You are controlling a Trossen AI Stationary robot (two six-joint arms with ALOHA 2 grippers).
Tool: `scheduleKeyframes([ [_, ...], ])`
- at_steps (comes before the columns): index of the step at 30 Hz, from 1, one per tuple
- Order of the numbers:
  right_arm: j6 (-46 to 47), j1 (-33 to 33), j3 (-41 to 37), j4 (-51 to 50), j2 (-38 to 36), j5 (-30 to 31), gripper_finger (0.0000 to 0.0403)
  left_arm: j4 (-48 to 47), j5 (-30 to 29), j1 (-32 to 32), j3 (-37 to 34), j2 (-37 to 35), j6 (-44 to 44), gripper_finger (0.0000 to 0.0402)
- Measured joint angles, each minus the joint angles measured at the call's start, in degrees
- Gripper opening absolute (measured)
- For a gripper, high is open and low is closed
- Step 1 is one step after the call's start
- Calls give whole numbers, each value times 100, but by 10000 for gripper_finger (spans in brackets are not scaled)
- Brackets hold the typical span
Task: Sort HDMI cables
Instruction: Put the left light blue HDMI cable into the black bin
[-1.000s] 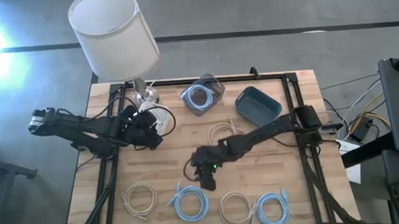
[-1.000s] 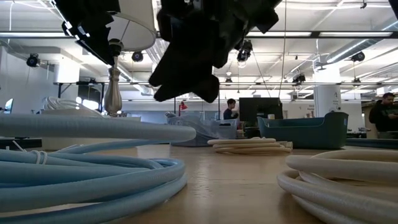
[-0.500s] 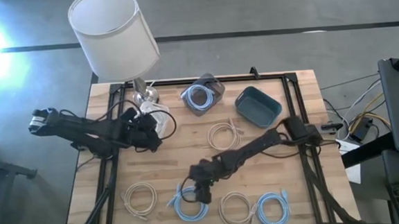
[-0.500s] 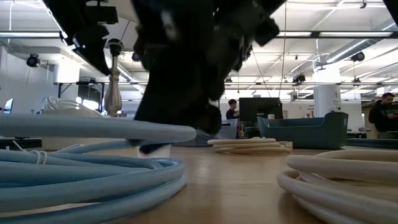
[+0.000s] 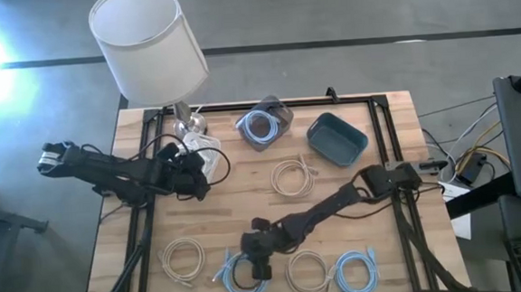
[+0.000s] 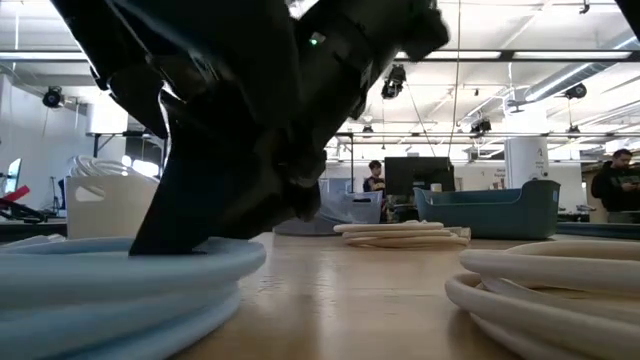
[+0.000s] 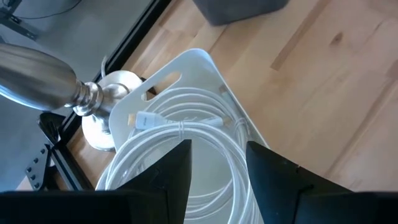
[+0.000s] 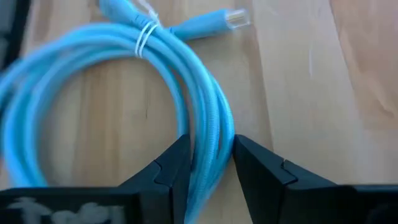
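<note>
Your right gripper (image 5: 255, 266) straddles the near-left light blue coiled cable (image 8: 124, 93) on the wooden table (image 5: 246, 210), fingers narrowly apart ready to pinch, while your left gripper (image 5: 190, 173) waits open over the white bin (image 7: 186, 81)

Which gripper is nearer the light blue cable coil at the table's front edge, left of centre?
Right. The right gripper is down on that light blue coil, fingers astride its strands. The left gripper is far off by the lamp.
</note>
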Motion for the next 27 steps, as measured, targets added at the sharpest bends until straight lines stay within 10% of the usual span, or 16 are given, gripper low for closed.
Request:
scheduleKeyframes([
  [20, -661, -91, 690, -2094, -98, 711, 25, 110, 16, 0, 0, -11, 24, 156],
  [27, -1387, -278, 1284, -3453, -483, 2240, 25, 254, 128, 0, 0, -11, -86, 156],
])
